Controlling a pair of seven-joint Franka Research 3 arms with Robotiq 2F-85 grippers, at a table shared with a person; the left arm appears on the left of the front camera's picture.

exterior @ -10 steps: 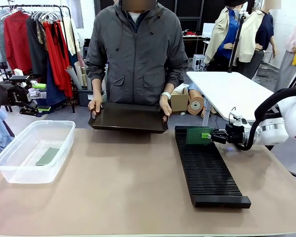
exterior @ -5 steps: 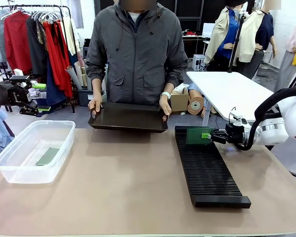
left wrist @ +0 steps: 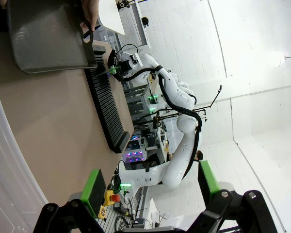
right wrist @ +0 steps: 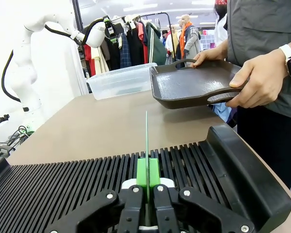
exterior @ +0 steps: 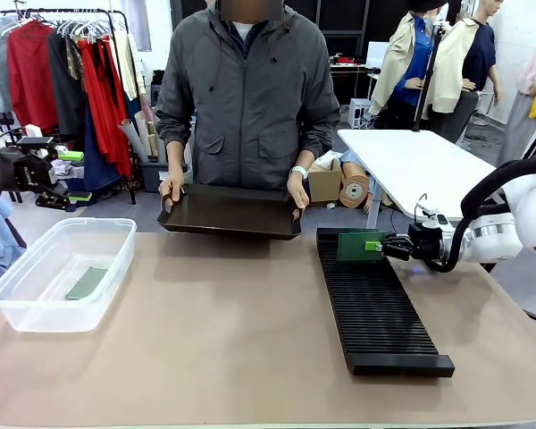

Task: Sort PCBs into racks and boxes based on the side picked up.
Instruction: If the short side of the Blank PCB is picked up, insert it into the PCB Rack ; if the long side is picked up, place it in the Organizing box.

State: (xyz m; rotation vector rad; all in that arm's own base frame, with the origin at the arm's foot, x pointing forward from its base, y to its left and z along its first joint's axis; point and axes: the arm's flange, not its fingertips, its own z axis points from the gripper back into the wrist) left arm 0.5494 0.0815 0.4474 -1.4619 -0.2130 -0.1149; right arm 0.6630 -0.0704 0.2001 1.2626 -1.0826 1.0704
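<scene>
A: Front view first. What step is this?

B: Racking, I'd say. The right gripper point(exterior: 381, 245) is clamped on the edge of a PCB point(exterior: 358, 245) that stands upright over the far end of the rack point(exterior: 375, 308), close to its end wall. The board juts out from the fingertips toward the middle of the table.

A: And the rest?

B: A second PCB point(exterior: 87, 282) lies flat in the box point(exterior: 18, 304) on the left, well apart from both grippers. The person holds a tray point(exterior: 232, 213) by its handles at the far edge, just left of the rack. The left gripper point(exterior: 43, 174) hangs off the table's left side, above and behind the box.

A: Left wrist view?

B: That gripper's jaws stand wide with nothing between the pads point(left wrist: 94, 187). The box rim curves along the left edge, the rack runs away beyond, and the tray sits at the top.

A: Right wrist view?

B: The fingers are pinched tight on the board, seen edge-on as a thin green line rising straight from between the pads point(right wrist: 148, 174), in line with the rack's slots. Whether its lower edge is seated, I can't tell.

A: So next?

B: Probably press it home if it isn't, let go, then draw straight back without tipping the board.
</scene>
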